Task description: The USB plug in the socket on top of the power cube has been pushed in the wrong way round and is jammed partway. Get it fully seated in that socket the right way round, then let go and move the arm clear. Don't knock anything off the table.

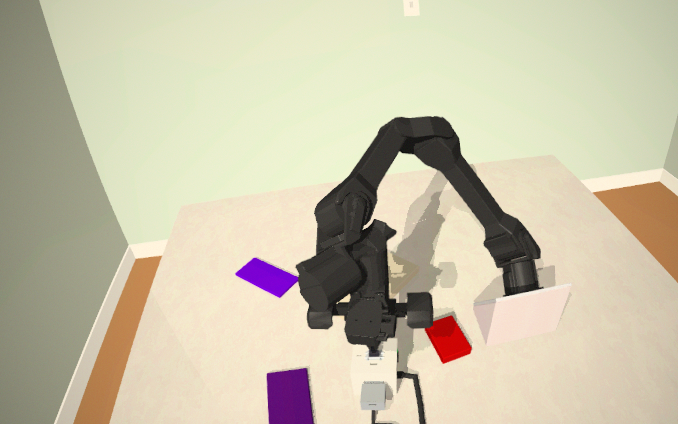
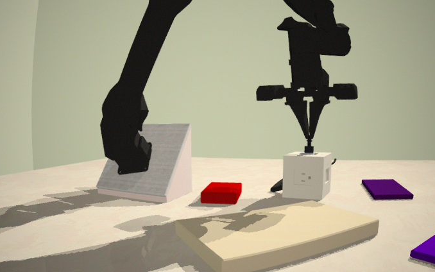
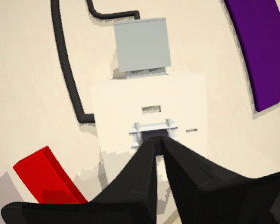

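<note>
The white power cube point(image 1: 359, 375) point(image 2: 298, 185) point(image 3: 121, 100) stands upright on the table. The dark USB plug point(image 2: 308, 149) point(image 3: 153, 134) stands upright at the socket on its top face, its black body above the surface. How deep it sits and which way round it is cannot be told. My gripper point(image 2: 309, 138) point(image 3: 157, 145) points straight down over the cube and is shut on the thin upper part of the plug. In the top view the fingertips are mostly hidden by the gripper body.
A grey adapter point(image 1: 373, 395) point(image 3: 142, 45) is on the cube's far side, with black cables point(image 1: 419, 397) point(image 3: 66, 65). Around stand a red block point(image 1: 448, 339) point(image 2: 220, 194), purple slabs point(image 1: 289, 395) point(image 1: 266, 277), a beige slab point(image 2: 280, 233) and a wedge point(image 1: 525, 318) point(image 2: 165, 148) under the arm's base.
</note>
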`<state>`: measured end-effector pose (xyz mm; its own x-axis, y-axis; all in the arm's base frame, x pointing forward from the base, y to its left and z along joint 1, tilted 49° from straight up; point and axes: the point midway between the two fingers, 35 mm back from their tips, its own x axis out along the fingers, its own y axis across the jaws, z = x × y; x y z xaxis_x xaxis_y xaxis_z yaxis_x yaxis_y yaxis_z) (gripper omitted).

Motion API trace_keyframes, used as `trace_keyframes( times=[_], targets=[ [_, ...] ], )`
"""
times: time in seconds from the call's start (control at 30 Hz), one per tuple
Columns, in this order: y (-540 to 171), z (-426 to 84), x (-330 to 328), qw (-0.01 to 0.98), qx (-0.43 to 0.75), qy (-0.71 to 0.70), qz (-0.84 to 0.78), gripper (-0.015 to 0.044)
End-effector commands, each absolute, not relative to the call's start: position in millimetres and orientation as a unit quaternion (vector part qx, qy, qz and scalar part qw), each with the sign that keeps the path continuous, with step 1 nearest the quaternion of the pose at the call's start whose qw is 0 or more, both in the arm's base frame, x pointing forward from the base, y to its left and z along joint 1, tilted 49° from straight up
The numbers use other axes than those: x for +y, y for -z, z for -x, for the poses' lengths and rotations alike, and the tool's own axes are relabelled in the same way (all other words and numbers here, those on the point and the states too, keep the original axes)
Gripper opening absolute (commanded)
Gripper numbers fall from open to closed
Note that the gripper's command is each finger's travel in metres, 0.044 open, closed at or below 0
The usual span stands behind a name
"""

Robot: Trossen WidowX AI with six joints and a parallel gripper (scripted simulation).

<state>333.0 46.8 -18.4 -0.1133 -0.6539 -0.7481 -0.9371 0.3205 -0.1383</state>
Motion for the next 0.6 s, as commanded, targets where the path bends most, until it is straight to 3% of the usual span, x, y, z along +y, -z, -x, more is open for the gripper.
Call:
trace_keyframes(
  times=[0.0,0.07,0.2,0.57],
  targets=[
    [18.6,-332.9,43.9,0.371,0.723,-0.188,0.552,0.0000],
    [18.6,-332.9,43.9,0.371,0.723,-0.188,0.552,0.0000],
    [18.3,-333.1,46.8,0.374,0.721,-0.189,0.551,0.0095],
    [18.3,-333.1,46.8,0.374,0.721,-0.189,0.551,0.0095]
  ],
)
